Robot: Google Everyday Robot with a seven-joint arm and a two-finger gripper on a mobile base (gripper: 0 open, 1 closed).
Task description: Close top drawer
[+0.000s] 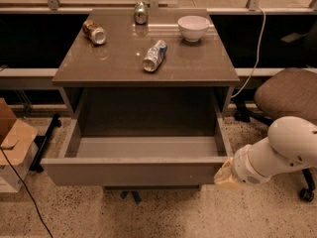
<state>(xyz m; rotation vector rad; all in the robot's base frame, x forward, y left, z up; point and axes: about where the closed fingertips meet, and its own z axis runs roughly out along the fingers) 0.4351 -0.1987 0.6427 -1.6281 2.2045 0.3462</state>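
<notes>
Robot's gripper point(223, 176) sits low at the cabinet's point(143, 78) front right, against the right end of the top drawer's point(133, 171) front; whether it is open or closed cannot be told. The drawer stands pulled far out of the cabinet. Three cans point(154, 56) and a bowl point(193, 27) rest on the cabinet's top.

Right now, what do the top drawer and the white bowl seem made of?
Top drawer: likely laminated board, matte grey, flat uniform faces. Bowl: probably glazed ceramic, white with soft sheen. The pincer sits at the drawer's front right corner.
</notes>
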